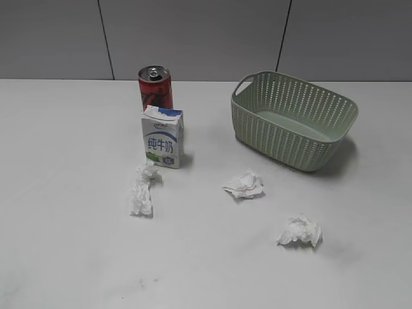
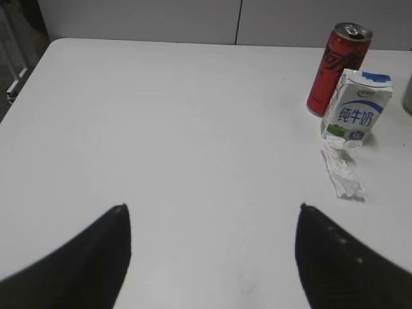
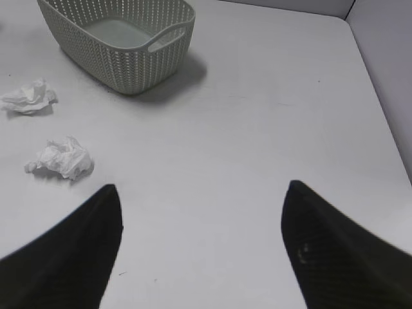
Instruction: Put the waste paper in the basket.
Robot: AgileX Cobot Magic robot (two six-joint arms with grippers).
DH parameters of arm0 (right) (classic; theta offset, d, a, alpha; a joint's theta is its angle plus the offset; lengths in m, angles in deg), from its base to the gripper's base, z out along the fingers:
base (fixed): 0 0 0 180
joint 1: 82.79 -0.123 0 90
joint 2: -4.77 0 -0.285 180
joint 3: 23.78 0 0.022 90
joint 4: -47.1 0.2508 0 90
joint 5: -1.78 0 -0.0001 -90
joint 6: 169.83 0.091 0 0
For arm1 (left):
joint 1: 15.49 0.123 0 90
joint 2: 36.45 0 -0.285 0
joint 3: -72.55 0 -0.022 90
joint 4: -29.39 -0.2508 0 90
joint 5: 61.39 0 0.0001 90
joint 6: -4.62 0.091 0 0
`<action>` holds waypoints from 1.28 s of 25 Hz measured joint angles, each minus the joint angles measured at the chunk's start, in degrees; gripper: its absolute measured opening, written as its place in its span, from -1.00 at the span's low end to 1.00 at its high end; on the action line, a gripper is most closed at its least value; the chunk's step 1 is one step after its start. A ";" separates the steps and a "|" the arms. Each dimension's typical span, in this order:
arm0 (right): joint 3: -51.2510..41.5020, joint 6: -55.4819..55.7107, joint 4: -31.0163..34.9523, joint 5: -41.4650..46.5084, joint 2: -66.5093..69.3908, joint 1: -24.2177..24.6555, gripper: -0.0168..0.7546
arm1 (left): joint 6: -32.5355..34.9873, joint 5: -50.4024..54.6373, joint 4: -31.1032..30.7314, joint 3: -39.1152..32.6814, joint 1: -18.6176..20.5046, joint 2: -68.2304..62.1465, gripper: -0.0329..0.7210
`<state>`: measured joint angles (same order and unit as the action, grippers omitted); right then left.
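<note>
Three crumpled white paper wads lie on the white table: an elongated one (image 1: 142, 189) in front of the milk carton, one (image 1: 244, 185) in the middle, one (image 1: 300, 231) nearer the front right. The pale green perforated basket (image 1: 293, 120) stands empty at the back right. In the left wrist view the elongated wad (image 2: 344, 172) lies at the right. In the right wrist view two wads (image 3: 61, 158) (image 3: 28, 96) lie at the left, the basket (image 3: 122, 55) beyond them. My left gripper (image 2: 211, 209) and right gripper (image 3: 201, 187) are open and empty, above bare table. Neither shows in the exterior view.
A white-and-blue milk carton (image 1: 163, 138) stands at the back left with a red soda can (image 1: 155, 87) behind it; both show in the left wrist view, carton (image 2: 356, 107) and can (image 2: 337, 64). A grey panelled wall runs behind the table. The table's right edge (image 3: 376, 96) shows in the right wrist view.
</note>
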<state>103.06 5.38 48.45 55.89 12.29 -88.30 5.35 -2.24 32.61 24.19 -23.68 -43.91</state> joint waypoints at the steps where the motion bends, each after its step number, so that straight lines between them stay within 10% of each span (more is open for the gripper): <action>1: 0.00 0.00 0.00 0.00 0.00 0.00 0.56 | 0.00 0.00 0.00 0.00 0.00 0.00 0.65; 32: 0.00 -0.12 -3.22 0.00 0.00 0.00 0.56 | 0.00 0.00 0.00 0.00 0.00 0.00 0.65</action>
<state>103.06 5.26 45.24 55.89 12.29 -88.30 5.35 -2.24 32.61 24.19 -23.68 -43.91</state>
